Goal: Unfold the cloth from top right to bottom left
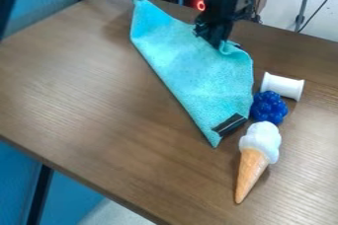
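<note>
tool [216, 43] at cloth [191, 73], blue berry [269, 107], cone [252, 172] and spool [282, 86] near

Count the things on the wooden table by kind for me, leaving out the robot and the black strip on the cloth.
Cloth: 1, the turquoise cloth
Toy food: 2, the ice cream cone and blue berry
Spool: 1, the white spool
Total: 4
</note>
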Tool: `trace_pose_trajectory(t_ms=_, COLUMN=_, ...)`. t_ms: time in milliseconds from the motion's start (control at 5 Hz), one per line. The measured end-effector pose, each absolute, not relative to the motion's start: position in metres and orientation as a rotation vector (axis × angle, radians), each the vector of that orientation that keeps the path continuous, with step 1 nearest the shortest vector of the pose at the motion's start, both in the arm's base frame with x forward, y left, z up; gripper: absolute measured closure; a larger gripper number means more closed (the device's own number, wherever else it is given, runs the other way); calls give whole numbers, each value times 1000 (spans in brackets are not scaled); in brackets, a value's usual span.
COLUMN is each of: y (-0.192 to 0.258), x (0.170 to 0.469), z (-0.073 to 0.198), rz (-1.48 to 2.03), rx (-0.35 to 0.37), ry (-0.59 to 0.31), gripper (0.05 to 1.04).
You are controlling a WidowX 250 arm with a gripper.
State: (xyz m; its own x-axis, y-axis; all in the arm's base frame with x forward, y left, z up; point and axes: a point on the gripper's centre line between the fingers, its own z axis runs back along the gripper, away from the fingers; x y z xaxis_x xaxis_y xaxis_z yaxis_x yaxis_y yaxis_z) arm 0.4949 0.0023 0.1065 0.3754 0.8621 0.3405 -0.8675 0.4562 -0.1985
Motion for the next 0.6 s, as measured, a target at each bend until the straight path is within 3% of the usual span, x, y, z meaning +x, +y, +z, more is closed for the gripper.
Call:
trace_pose_trajectory(t_ms=400, y=47, x=448, z=136, rz=1104, rx=-83, ry=-416, gripper=1027)
trace_pose_trajectory(t_ms=600, y=70, x=413, z=132, rz=1086, rx=-82, ry=-404, gripper=1028)
